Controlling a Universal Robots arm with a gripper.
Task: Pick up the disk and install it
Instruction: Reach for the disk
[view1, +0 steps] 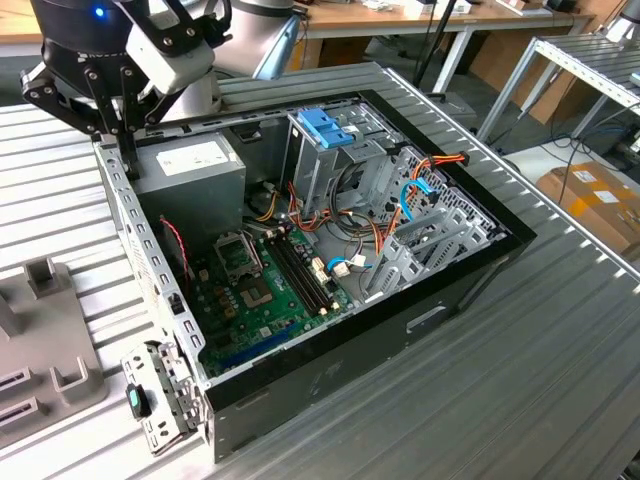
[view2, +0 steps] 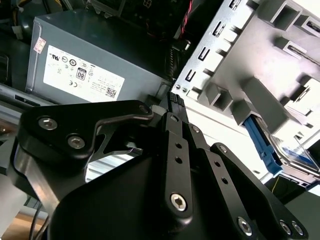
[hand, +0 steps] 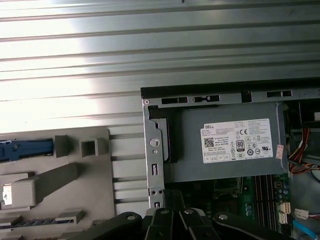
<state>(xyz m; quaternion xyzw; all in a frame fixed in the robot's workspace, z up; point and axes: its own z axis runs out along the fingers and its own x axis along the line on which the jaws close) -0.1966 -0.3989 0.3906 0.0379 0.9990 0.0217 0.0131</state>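
The disk lies in a grey fixture tray (hand: 65, 175) beside the computer case, apart from the gripper. In the first wrist view one light-blue rail of the disk (hand: 27, 148) shows. In the second wrist view, the disk (view2: 292, 152) shows a blue rail and a corner of its labelled face. My gripper (view1: 128, 150) hangs over the rear corner of the open case (view1: 430, 320), above the power supply's end. Its black fingers (view2: 175, 135) are shut together with nothing between them.
Inside the case are the grey power supply (view1: 190, 165), the motherboard (view1: 260, 290), loose cables, and a tall metal cage with a blue handle (view1: 325, 130). The case's perforated rear panel (view1: 150, 270) faces the fixture tray (view1: 45, 340). Everything sits on a ribbed metal table (view1: 520, 380).
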